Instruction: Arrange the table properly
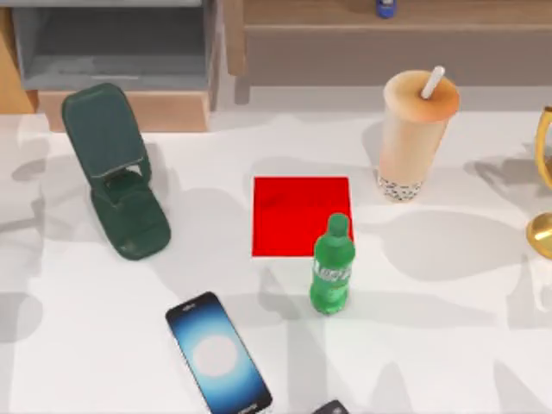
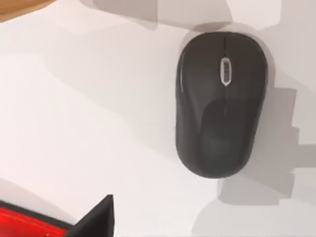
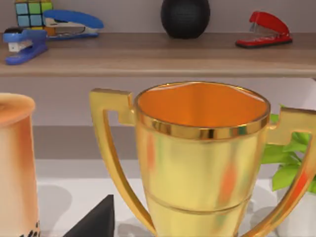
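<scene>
The white table (image 1: 431, 328) carries a red square mat (image 1: 293, 207) at its middle. A green soda bottle (image 1: 332, 267) stands upright on the mat's near right corner. A dark green phone stand (image 1: 121, 172) sits at the left, and a smartphone (image 1: 217, 354) lies face up near the front edge. A bubble tea cup (image 1: 414, 129) with a straw stands at the back right. A gold trophy (image 1: 543, 185) is at the right edge. The left wrist view looks down on a black mouse (image 2: 221, 103), with a dark part of my left gripper (image 2: 96, 219) beside it. My right gripper (image 3: 94, 219) faces the trophy (image 3: 200, 158) closely.
A light-wood shelf unit (image 1: 129, 60) with grey compartments runs along the back. Its shelf (image 3: 158, 57) holds blue staplers (image 3: 24, 44), a puzzle cube (image 3: 27, 7), a black round object (image 3: 185, 17) and a red stapler (image 3: 264, 29). A green plant (image 3: 289, 158) stands behind the trophy.
</scene>
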You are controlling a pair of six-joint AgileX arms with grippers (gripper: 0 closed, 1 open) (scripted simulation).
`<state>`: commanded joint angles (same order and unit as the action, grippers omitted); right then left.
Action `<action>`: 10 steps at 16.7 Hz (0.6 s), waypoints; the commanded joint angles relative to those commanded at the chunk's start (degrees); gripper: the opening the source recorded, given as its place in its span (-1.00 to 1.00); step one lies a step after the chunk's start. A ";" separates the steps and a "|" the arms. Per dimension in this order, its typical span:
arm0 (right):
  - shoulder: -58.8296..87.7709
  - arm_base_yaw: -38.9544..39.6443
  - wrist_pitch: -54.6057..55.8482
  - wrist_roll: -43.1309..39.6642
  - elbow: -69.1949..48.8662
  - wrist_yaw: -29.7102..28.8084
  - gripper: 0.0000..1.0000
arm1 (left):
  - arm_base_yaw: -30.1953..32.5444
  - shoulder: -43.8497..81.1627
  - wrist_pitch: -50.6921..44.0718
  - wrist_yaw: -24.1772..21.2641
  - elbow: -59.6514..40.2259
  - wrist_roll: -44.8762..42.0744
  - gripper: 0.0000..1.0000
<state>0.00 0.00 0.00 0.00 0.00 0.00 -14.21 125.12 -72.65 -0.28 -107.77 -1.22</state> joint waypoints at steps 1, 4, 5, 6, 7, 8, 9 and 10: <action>0.00 0.00 0.00 0.00 0.00 0.00 1.00 | -0.01 0.15 0.16 -0.01 0.03 0.07 1.00; 0.00 0.00 0.00 0.00 0.00 0.00 1.00 | 0.35 2.75 4.13 -0.06 1.63 0.66 1.00; 0.00 0.00 0.00 0.00 0.00 0.00 1.00 | 0.48 3.55 6.05 -0.06 2.64 0.75 1.00; 0.00 0.00 0.00 0.00 0.00 0.00 1.00 | 0.52 4.24 7.94 -0.08 3.86 0.78 1.00; 0.00 0.00 0.00 0.00 0.00 0.00 1.00 | 0.50 4.82 9.88 -0.09 5.22 0.74 1.00; 0.00 0.00 0.00 0.00 0.00 0.00 1.00 | 0.43 5.21 11.71 -0.08 6.66 0.67 1.00; 0.00 0.00 0.00 0.00 0.00 0.00 1.00 | 0.32 5.32 13.33 -0.08 8.17 0.57 1.00; 0.00 0.00 0.00 0.00 0.00 0.00 1.00 | 0.18 5.17 14.74 -0.08 9.73 0.43 1.00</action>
<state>0.00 0.00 0.00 0.00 0.00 0.00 -14.03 130.29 -57.91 -0.36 -98.05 -0.78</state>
